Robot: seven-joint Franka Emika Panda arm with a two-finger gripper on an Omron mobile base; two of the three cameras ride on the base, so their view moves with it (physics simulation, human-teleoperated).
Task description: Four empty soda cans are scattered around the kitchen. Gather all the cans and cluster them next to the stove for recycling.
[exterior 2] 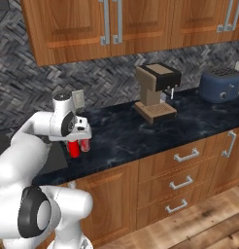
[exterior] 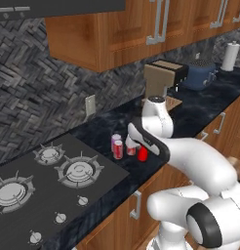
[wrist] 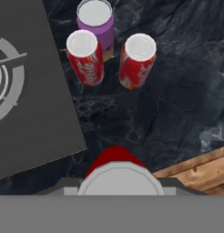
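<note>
Carrying the fourth bright red soda can (wrist: 114,159) in my end effector (exterior: 141,151), jaws clamped on it, I judge this the last placement. Three cans already stand clustered on the black marbled counter (exterior 2: 141,131) just beside the flat black gas stove (exterior: 44,190): two red soda cans (wrist: 86,57) and a paler pink-purple can (wrist: 96,20). Next move: lower the held can onto bare counter near the trio. Open room lies between cluster and counter front edge; I must stay off that edge and the stove border.
</note>
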